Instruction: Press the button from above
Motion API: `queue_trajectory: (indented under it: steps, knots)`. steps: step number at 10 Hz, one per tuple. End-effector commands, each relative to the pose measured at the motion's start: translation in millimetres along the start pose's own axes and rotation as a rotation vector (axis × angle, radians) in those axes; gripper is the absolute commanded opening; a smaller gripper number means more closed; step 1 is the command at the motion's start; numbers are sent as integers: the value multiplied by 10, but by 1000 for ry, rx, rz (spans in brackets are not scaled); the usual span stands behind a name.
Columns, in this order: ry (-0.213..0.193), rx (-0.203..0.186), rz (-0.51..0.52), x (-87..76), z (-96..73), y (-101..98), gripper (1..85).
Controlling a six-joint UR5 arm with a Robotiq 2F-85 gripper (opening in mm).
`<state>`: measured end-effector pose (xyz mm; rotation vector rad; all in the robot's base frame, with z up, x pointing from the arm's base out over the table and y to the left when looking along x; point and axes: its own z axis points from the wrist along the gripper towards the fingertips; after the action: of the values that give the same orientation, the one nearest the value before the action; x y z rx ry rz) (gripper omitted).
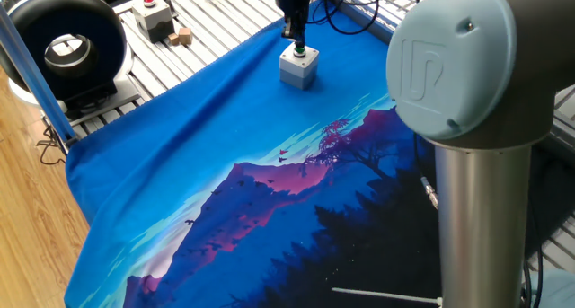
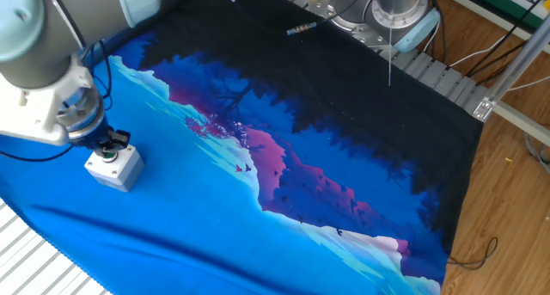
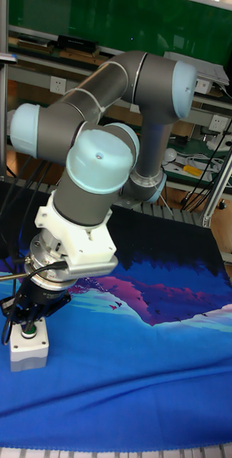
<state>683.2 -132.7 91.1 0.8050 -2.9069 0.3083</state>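
Green and ringed in silver, the button (image 3: pixel 29 329) caps a small light-grey box (image 1: pixel 298 68) that stands near the far edge of the blue printed cloth (image 1: pixel 216 146) spread over the bench (image 1: pixel 193 21). It looks like a stiff plastic switch on a light housing. I judge it needs no grasp at all, only a straight downward push on the cap's centre. An off-centre press could tip or skid the box, since the cloth beneath is soft and nothing seems to fix the box down. The gripper (image 3: pixel 30 320) hangs directly over the cap, its tips at or just above it; whether they touch I cannot tell. The fingers are together. A second grey box with a red button (image 1: pixel 151 16) sits on the bare slats, well apart.
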Motion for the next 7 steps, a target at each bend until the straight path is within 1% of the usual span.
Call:
queue_trajectory:
  steps: [1, 2, 4, 5, 6, 7]
  knots:
    - [43, 4, -35, 94, -23, 26, 10]
    - [46, 1, -34, 84, 7, 55, 10]
    - [45, 8, -35, 14, 56, 46, 10]
    - [55, 24, -40, 4, 58, 19, 10]
    - [61, 33, -39, -1, 23, 21, 10]
    - [59, 30, -38, -15, -8, 46, 10]
